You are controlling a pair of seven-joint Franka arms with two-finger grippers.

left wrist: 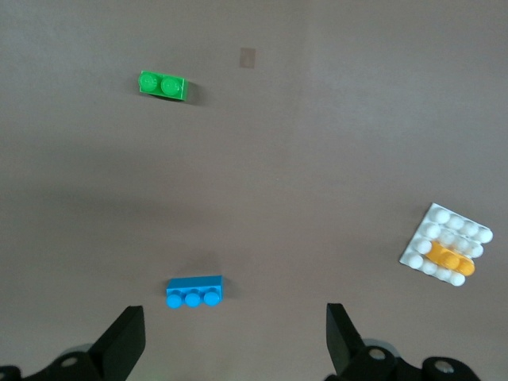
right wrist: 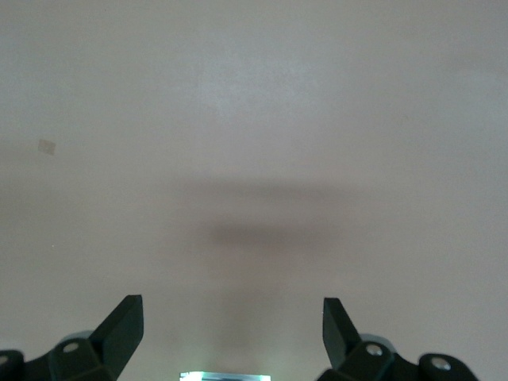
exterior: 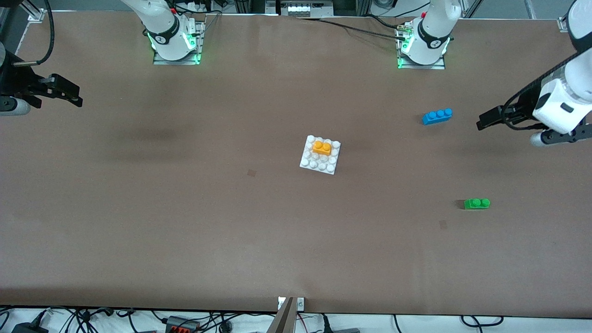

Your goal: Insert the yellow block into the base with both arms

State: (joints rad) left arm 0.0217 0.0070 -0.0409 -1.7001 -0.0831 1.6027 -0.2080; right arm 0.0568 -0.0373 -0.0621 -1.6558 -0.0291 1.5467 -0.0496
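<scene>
The right gripper hangs over the bare table at the right arm's end. Its fingers are spread wide with nothing between them, and its wrist view shows only brown tabletop beneath. It is well apart from every brick, so this arm looks to be waiting.

At the middle of the table lies the base, flat, with the yellow block sitting on its studs. The block is in the rows farther from the front camera and looks level and pressed home. I judge the insertion done, which would explain why neither arm is near it.

Toward the left arm's end lie two spare bricks. The blue brick is farther from the front camera than the base, and the green brick is nearer. Both are loose on the table, apart from each other and from the base, and play no part here.

The left gripper hangs over the table at the left arm's end, just past the blue brick. Its fingers are fully apart, holding and touching nothing. Its wrist view takes in the bricks and the loaded base below.
</scene>
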